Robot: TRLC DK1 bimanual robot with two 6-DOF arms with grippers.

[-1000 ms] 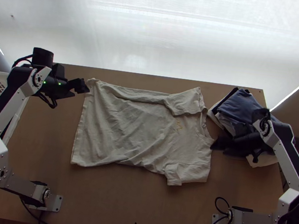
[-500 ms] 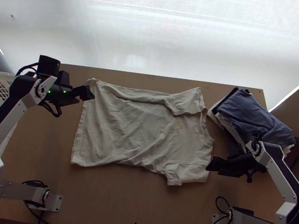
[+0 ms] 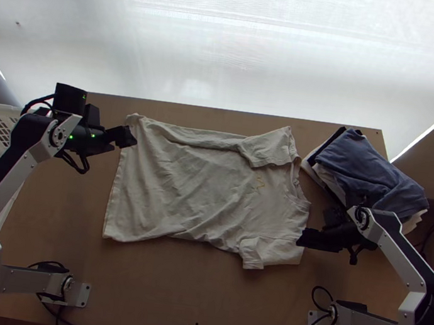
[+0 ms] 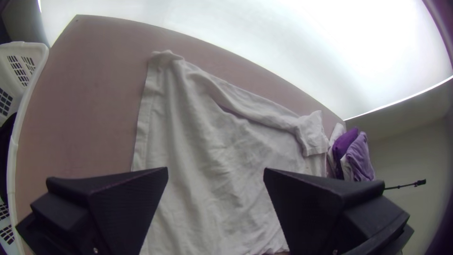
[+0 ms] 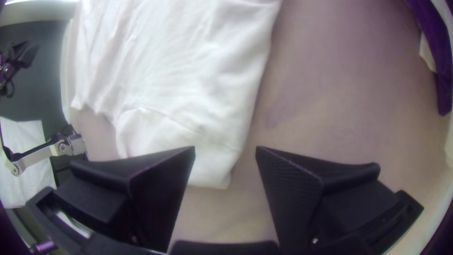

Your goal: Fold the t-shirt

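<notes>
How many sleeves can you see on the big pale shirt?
2. One sleeve is on the far side of the shirt, towards the clothes pile; the other sleeve is on the near side, by the robot's right hand.

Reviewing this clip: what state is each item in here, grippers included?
T-shirt: spread on the table, wrinkled, not folded up.
Left gripper: open, holding nothing.
Right gripper: open, holding nothing.
Clothes pile: stacked, blue-grey garment on top.
White laundry basket: upright, something dark inside.
</notes>
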